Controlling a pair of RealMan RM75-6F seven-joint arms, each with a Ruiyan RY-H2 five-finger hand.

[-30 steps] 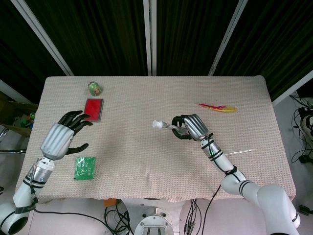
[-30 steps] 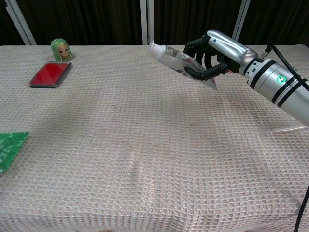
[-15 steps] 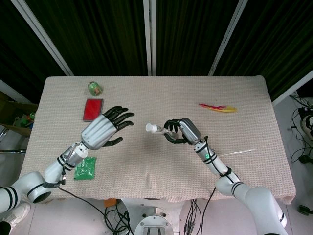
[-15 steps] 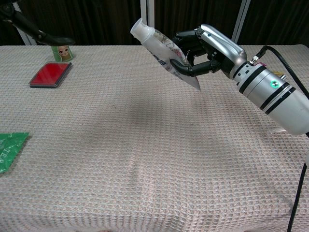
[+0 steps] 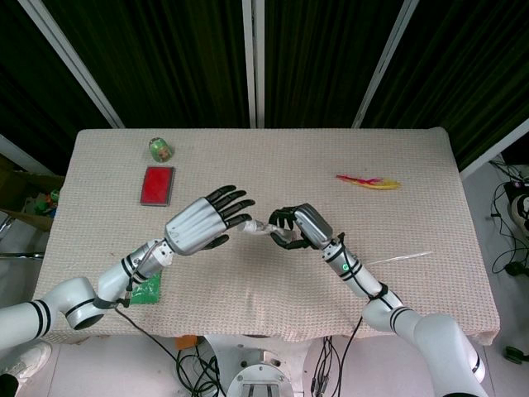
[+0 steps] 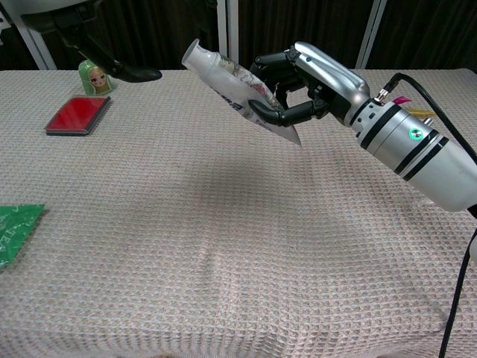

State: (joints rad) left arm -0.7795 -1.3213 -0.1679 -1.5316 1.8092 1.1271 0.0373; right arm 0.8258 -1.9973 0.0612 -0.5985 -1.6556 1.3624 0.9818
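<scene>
- The table is covered with a beige woven cloth
- The left hand is held above it with fingers spread, nothing gripped, fingertips just beside the tube's cap
- The right hand is closed round a white tube, held tilted above the table's middle
</scene>
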